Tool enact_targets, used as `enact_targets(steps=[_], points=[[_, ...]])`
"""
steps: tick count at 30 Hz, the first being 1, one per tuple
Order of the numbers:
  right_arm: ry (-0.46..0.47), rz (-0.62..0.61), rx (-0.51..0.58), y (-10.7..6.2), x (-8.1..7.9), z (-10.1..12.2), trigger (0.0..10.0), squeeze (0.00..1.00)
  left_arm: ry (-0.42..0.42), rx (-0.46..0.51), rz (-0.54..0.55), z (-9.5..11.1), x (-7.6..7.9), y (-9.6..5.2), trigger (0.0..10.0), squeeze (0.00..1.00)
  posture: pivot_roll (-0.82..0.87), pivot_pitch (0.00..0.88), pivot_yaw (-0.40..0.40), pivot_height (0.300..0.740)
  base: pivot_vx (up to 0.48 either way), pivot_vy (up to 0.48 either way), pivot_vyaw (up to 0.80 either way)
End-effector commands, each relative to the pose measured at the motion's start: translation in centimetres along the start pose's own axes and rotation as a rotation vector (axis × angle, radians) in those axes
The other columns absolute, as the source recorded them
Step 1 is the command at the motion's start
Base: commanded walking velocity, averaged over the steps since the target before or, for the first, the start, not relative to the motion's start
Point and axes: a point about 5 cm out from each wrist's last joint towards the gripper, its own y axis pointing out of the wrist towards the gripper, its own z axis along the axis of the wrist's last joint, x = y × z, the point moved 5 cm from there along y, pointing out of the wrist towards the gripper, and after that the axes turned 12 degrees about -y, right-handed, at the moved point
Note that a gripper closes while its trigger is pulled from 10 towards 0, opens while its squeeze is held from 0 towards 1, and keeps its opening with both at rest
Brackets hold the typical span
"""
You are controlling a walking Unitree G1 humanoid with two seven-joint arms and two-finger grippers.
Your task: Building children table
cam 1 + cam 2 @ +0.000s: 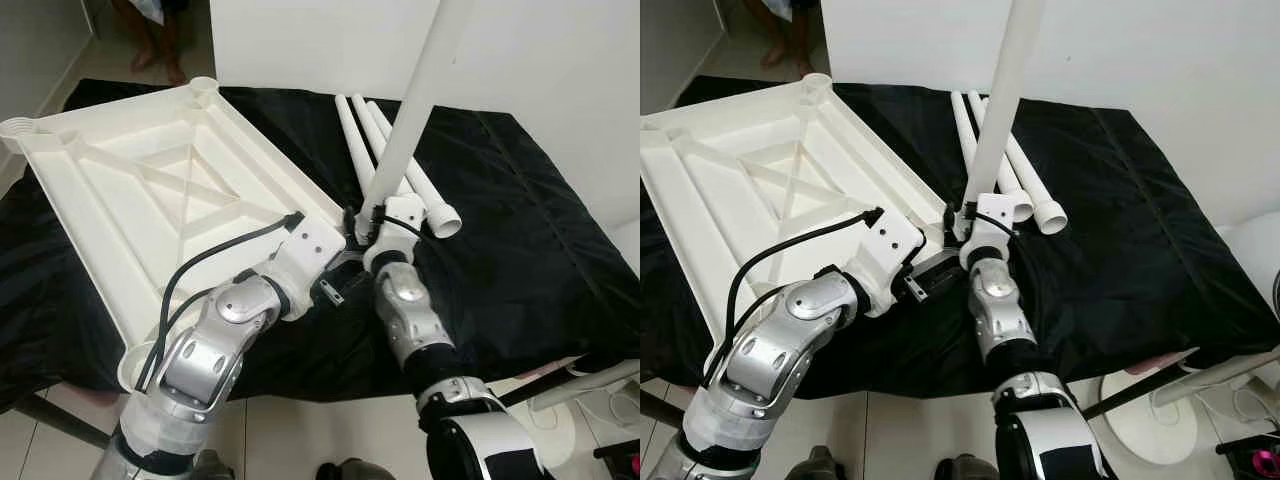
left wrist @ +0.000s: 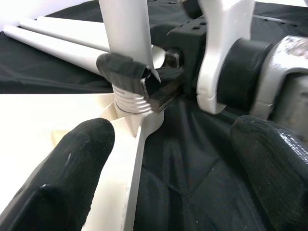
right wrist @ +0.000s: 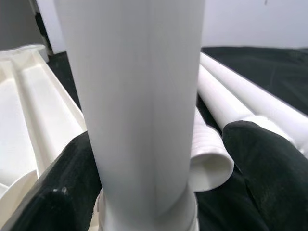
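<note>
Silver arms fill six o'clock of the left eye view; the right gripper (image 1: 372, 222) stands open around an upright white leg (image 1: 420, 90), long axis vertical, over the upturned ribbed tabletop (image 1: 150, 190) corner at centre. Spare legs (image 1: 372, 135) lie at one o'clock on black cloth (image 1: 520, 220).

Left wrist view: the left gripper (image 2: 168, 163) gapes wide, empty, just beside the threaded socket (image 2: 130, 102).

Right wrist view: padded fingers (image 3: 72, 183) stand open around the smooth tube.
</note>
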Motion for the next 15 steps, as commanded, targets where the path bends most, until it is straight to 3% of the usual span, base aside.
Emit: enact_targets(steps=[1,2,12,13,15], points=[[-0.007,0.008,-0.01,-0.4,0.5,-0.5,10.0,0.87,0.0,0.004,0.066,0.1,-0.9,0.2,10.0,0.0,0.04,0.024,-0.1,0.74,0.0,0.0,0.0],[-0.006,0.011,-0.003,-0.5,0.9,-0.5,10.0,0.0,-0.005,0.0,0.073,0.0,-1.1,0.2,10.0,0.0,0.04,0.024,-0.1,0.74,0.0,0.0,0.0],[-0.016,0.045,0.024,-1.7,2.7,-0.7,10.0,0.0,-0.005,-0.073,0.171,-0.8,-3.2,1.3,10.0,0.0,0.03,0.04,-0.091,0.74,0.0,0.0,0.0],[-0.027,0.039,0.017,-2.6,3.3,-1.3,10.0,0.0,-0.014,-0.106,0.254,-1.1,-5.1,1.8,10.0,0.0,0.02,0.046,-0.087,0.74,0.0,0.0,0.0],[-0.024,0.031,0.01,-3.2,3.7,-1.6,10.0,0.0,-0.007,-0.13,0.3,-1.4,-6.1,2.1,10.0,0.0,0.01,0.05,-0.082,0.74,0.0,0.0,0.0]])
